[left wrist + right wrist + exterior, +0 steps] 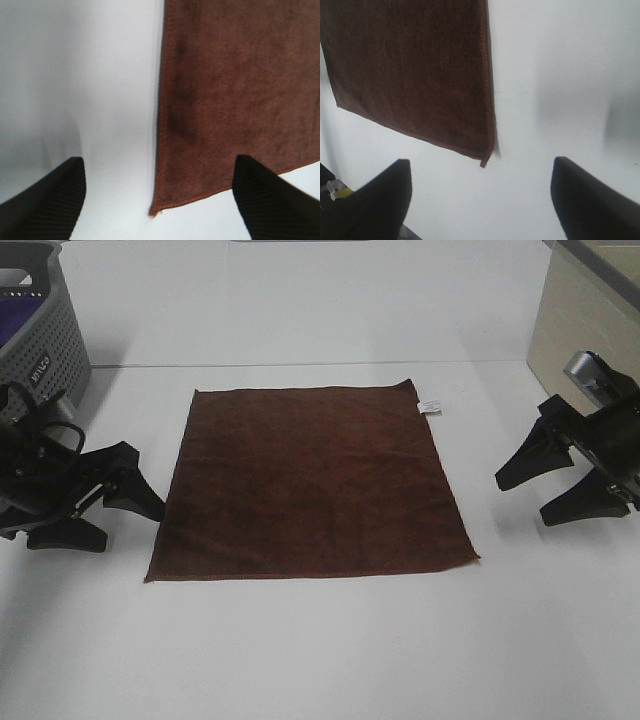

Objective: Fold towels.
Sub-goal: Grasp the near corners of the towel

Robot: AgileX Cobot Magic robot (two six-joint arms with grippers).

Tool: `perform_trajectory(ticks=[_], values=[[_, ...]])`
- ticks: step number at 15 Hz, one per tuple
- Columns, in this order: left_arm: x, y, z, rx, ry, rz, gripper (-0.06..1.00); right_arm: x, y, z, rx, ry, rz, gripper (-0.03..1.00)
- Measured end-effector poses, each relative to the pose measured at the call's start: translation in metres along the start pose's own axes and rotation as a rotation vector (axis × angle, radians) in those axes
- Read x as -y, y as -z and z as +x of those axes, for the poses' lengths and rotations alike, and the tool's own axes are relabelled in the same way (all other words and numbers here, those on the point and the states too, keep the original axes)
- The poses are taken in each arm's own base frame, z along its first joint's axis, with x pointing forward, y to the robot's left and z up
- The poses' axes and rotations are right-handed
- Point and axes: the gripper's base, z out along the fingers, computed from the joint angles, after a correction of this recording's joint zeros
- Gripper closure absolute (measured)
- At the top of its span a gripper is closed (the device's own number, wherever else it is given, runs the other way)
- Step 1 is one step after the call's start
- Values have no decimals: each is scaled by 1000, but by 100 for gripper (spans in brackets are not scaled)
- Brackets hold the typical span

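One dark reddish-brown square towel (pixel 310 480) lies flat and unfolded on the white table, with a small white tag (pixel 429 405) at its far right corner. My left gripper (pixel 133 528) is open and empty just left of the towel's near left corner. In the left wrist view the towel (pixel 240 90) and that corner lie between the open fingers (pixel 50 200). My right gripper (pixel 523 502) is open and empty to the right of the towel, apart from it. The right wrist view shows the towel (pixel 410 65), with its near right corner between the spread fingers (pixel 590 200).
A grey perforated basket (pixel 40 340) with something purple inside stands at the far left. A beige box (pixel 580 320) stands at the far right. Bare white table (pixel 320 650) lies in front of the towel.
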Motion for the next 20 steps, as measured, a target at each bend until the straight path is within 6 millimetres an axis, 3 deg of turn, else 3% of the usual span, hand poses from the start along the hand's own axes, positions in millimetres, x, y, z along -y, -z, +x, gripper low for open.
perform_trajectory(ticks=[5, 12, 14, 17, 20], values=[[-1, -16, 3, -44, -14, 97, 18, 8, -10, -1, -25, -11, -6, 24], [-1, -16, 3, -43, -33, 94, 18, 13, -15, -4, -7, -25, -4, 24], [4, -19, 6, -47, -43, 96, 18, 11, -34, -5, -45, 14, -13, 24], [20, -28, 13, -63, -65, 99, 18, -11, -64, -5, -98, 73, -30, 25], [29, -39, 17, -74, -33, 119, 22, -25, -77, -6, -88, 79, -43, 28]])
